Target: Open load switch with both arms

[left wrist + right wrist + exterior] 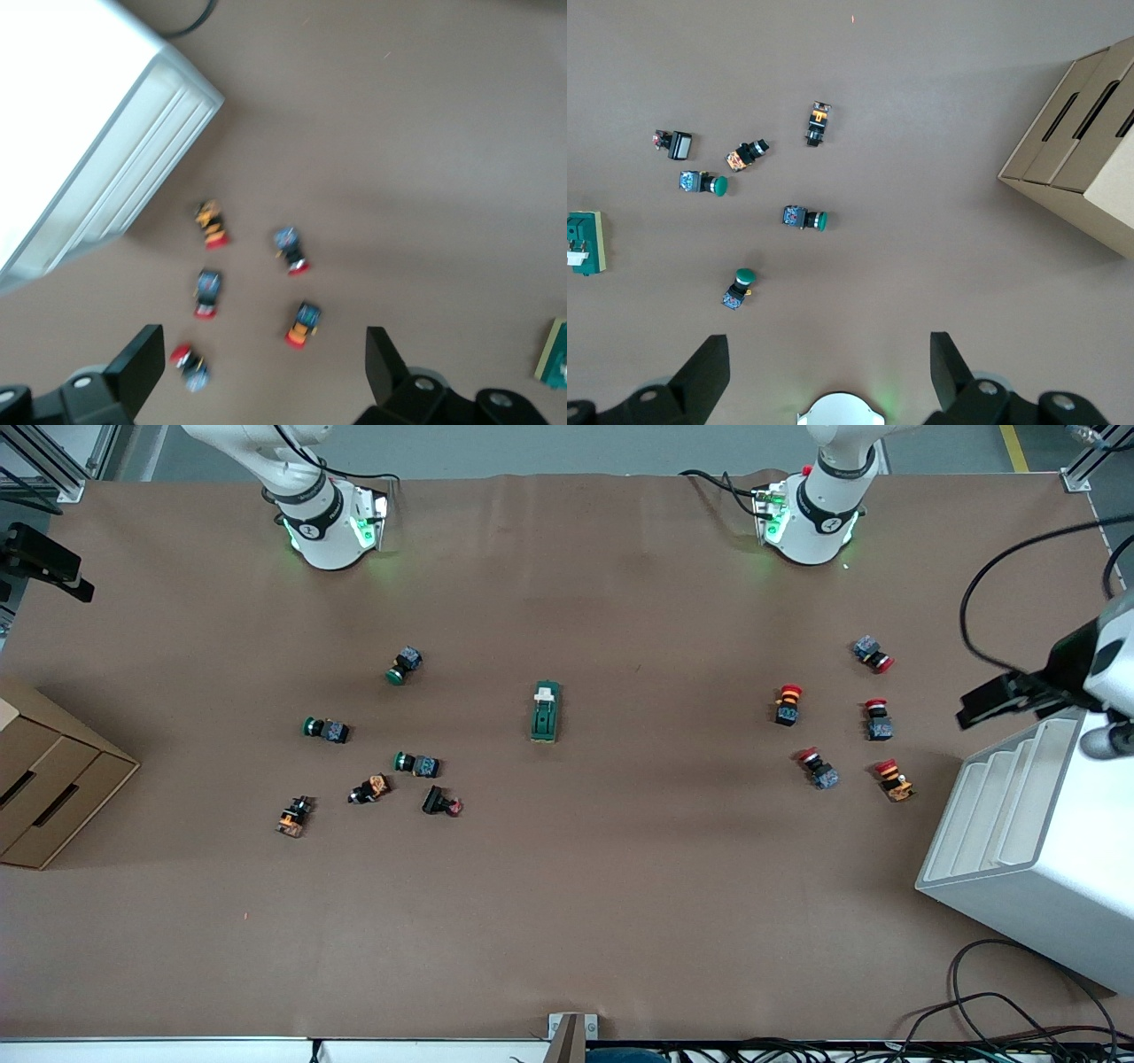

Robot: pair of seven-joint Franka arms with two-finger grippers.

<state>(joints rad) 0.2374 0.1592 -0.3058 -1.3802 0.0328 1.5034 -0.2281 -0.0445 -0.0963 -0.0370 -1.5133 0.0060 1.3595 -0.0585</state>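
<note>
The load switch (pixel 546 712), a dark green block with a white tab at the end toward the arms' bases, lies flat at the table's middle. It also shows at the edge of the left wrist view (pixel 556 354) and of the right wrist view (pixel 585 241). My left gripper (pixel 263 354) hangs open and empty high over the red-capped push-buttons, beside the white rack (pixel 979 707). My right gripper (pixel 828 354) is open and empty too, high above its own glowing base (pixel 840 409). Both are well away from the switch.
Several green-capped and orange push-buttons (pixel 372 766) lie scattered toward the right arm's end. Several red-capped ones (pixel 837 722) lie toward the left arm's end. A cardboard box (pixel 44 779) and a white stepped rack (pixel 1036 841) stand at the table's two ends.
</note>
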